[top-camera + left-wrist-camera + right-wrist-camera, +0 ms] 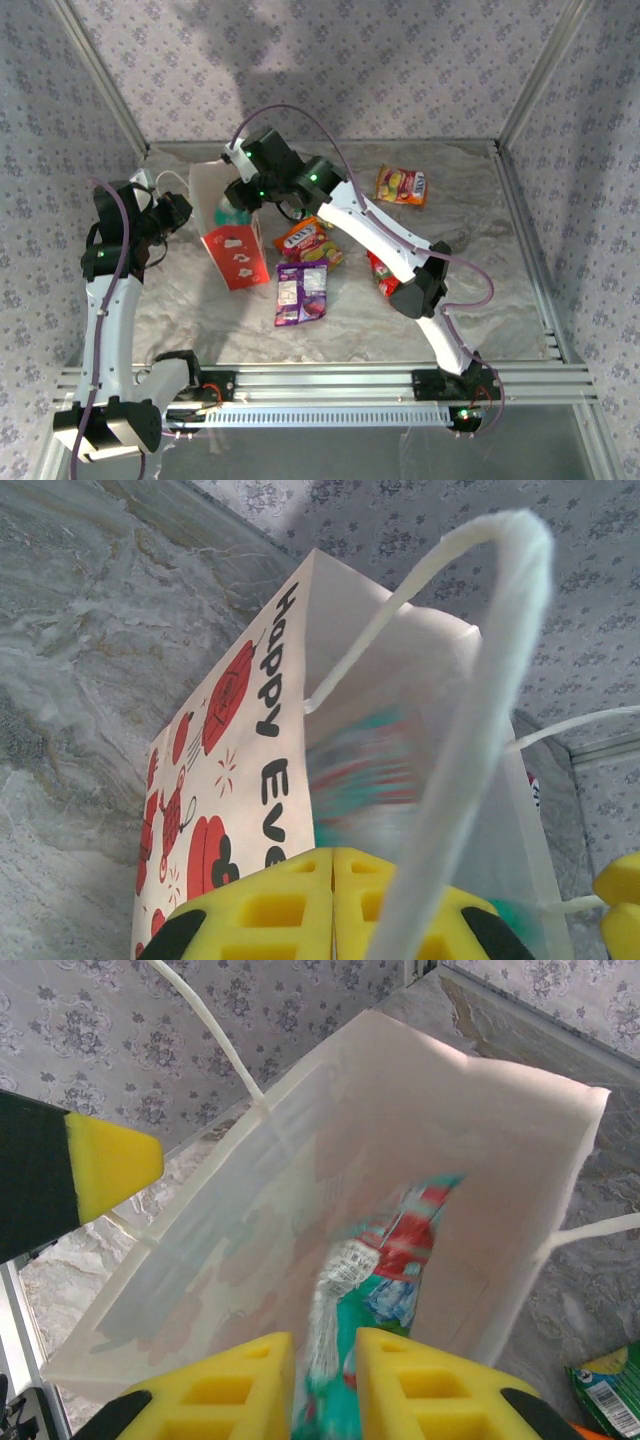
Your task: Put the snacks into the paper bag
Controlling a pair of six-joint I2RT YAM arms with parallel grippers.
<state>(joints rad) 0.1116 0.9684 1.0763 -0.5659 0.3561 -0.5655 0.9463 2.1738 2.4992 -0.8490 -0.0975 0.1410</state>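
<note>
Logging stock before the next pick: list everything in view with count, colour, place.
paper bag: one, white with red base, left of centre
teal packet: one, teal and red, in bag's mouth
orange-yellow packet: one, far right
orange-pink packet: one, right of bag
purple packet: one, nearer than the orange-pink
red packet: one, partly under right arm
green packet: one, beside bag
table: one, pale grey
left gripper: one, yellow pads, shut, by bag handle
right gripper: one, yellow pads, over bag mouth, teal packet just released
</note>
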